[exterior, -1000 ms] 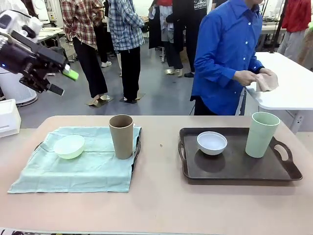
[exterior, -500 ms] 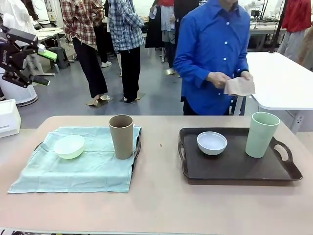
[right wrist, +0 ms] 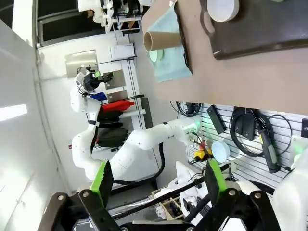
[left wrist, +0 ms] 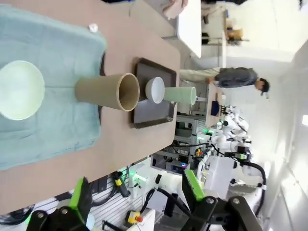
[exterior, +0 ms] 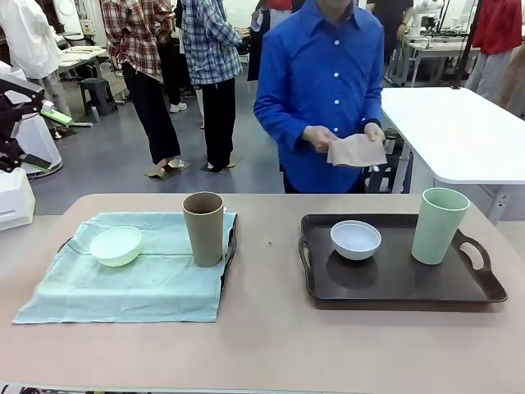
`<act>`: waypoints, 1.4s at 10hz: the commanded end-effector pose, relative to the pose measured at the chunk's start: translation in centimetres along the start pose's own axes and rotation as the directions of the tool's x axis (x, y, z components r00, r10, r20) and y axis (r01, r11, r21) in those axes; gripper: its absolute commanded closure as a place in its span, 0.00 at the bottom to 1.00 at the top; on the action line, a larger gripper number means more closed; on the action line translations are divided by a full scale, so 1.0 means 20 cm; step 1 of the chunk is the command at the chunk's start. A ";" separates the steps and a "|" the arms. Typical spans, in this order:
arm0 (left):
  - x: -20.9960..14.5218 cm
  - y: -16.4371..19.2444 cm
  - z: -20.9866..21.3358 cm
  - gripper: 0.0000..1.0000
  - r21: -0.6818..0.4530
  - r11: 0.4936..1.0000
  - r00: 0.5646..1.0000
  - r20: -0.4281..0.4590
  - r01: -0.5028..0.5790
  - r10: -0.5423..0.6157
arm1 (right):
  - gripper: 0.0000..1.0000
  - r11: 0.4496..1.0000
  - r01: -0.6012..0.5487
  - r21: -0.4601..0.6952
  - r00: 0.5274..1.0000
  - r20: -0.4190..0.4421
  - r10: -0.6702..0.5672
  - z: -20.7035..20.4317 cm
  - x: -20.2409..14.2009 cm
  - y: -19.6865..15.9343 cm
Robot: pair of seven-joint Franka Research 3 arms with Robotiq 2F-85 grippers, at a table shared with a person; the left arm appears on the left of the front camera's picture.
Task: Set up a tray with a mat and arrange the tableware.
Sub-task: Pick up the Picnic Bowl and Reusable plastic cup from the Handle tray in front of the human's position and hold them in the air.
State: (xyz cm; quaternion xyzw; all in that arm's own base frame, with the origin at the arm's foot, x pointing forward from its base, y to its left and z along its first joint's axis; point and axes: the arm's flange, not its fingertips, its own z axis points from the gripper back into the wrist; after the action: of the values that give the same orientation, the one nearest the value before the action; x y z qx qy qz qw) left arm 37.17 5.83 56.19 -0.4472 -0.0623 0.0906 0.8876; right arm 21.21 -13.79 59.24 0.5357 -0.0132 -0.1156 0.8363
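A mint green mat (exterior: pixel 139 275) covers the left tray (exterior: pixel 229 250). On it stand the mint green bowl (exterior: pixel 116 245) and the brown cup (exterior: pixel 203 228). The bare dark tray (exterior: pixel 394 283) on the right holds the white bowl (exterior: pixel 355 239) and the pale green cup (exterior: pixel 439 225). My left gripper (exterior: pixel 45 141) hangs open high off the table's left end; from its wrist its gripper (left wrist: pixel 137 192) looks down on the brown cup (left wrist: pixel 108 91) and mint bowl (left wrist: pixel 19 90). My right gripper (right wrist: pixel 159 182) is open, far from the dark tray (right wrist: pixel 255 33).
A person in a blue shirt stands at the far side, holding a tan cloth (exterior: pixel 357 150) in both hands above the table edge. Bare tabletop (exterior: pixel 267 328) lies between and in front of the trays. A white box (exterior: pixel 15 197) sits off the left end.
My left gripper has pulled back to the left, nearly out of the picture. The person has walked left from the side table to the middle, carrying the tan cloth.
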 end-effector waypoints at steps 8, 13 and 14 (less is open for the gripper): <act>0.11 0.25 0.12 0.00 -0.101 0.983 0.988 -0.005 -0.153 0.153 | 0.00 0.989 0.050 0.138 0.999 0.000 -0.050 0.30 0.13 -0.14; 0.09 0.41 0.25 0.00 -0.088 0.973 0.976 -0.001 -0.216 0.216 | 0.00 0.973 0.082 0.215 0.993 -0.096 -0.063 0.46 0.16 -0.44; 0.06 0.39 0.22 0.00 -0.083 0.977 0.980 -0.002 -0.196 0.197 | 0.00 0.977 0.066 0.202 0.995 -0.084 -0.050 0.45 0.16 -0.42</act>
State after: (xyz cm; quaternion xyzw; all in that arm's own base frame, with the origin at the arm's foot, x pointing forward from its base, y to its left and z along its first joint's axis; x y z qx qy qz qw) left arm 37.27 14.95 52.27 -0.4947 -0.0232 0.1873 0.8483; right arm 21.96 -24.92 54.10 0.6296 0.0346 -0.1309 0.7651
